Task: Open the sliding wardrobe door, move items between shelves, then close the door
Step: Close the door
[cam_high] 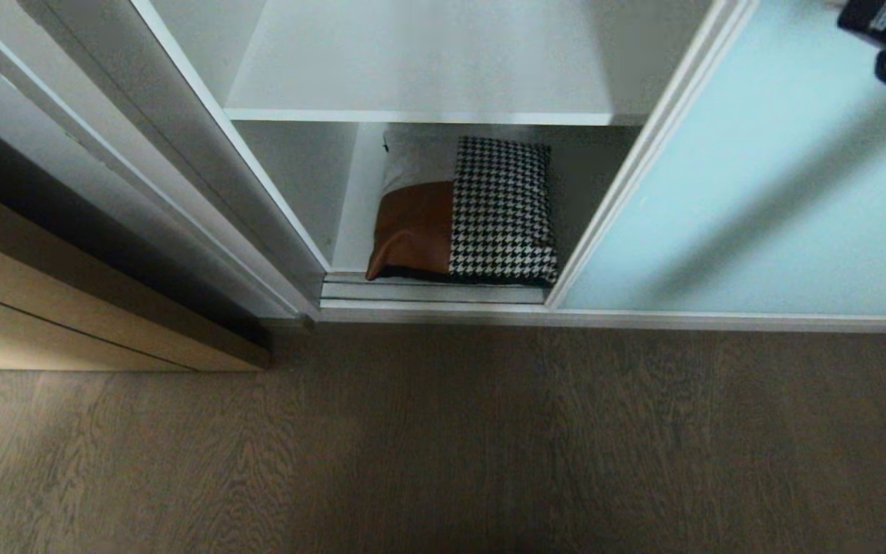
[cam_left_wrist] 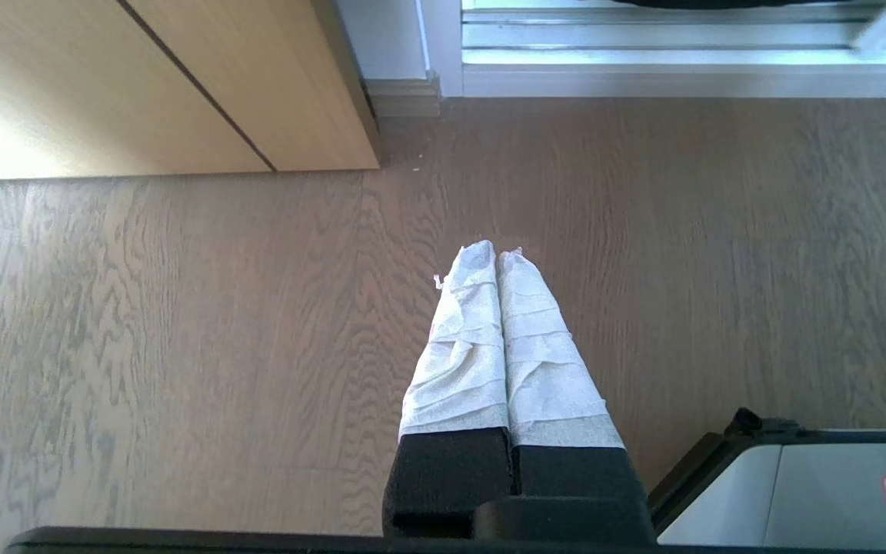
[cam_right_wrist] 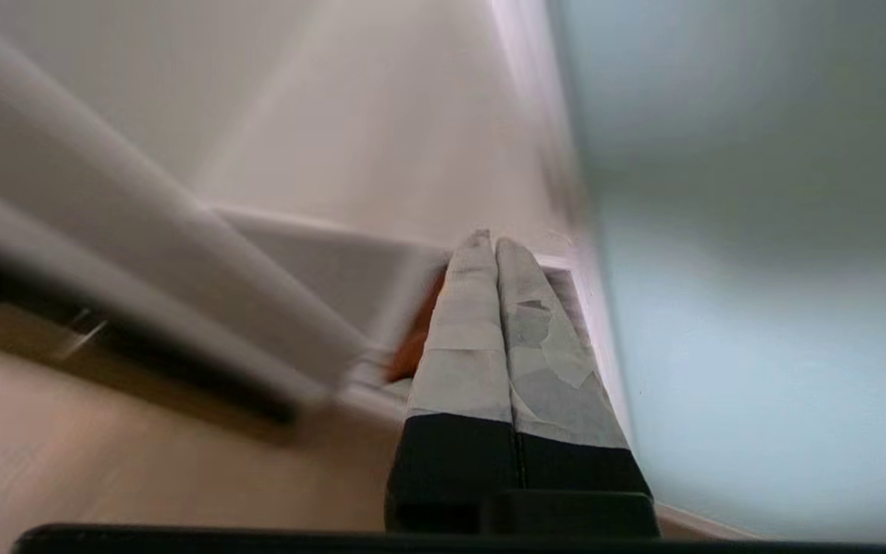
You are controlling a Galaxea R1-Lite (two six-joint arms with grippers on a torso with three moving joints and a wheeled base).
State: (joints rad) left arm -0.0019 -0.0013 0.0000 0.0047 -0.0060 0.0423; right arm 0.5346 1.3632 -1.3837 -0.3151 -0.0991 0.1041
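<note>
Floor (cam_high: 443, 446): grey-brown wood grain, lower half of the head view
Left gripper (cam_left_wrist: 495, 258): white-wrapped fingers pressed together, empty, over the floor
Right gripper (cam_right_wrist: 489, 240): fingers together, empty, beside the sliding wardrobe door (cam_high: 758, 200)
Sliding wardrobe door: frosted pale blue-green, silver frame, right of frame
Cushion (cam_high: 464, 209): tan leather and houndstooth, centre, bottom compartment under a white shelf (cam_high: 428, 115)

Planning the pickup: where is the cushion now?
Head view: the cushion lies on the bottom shelf, in the opening just left of the glass door.

Grey-brown wood-grain floor (cam_high: 443, 446) below; light wood door (cam_high: 66, 308) at left.
</note>
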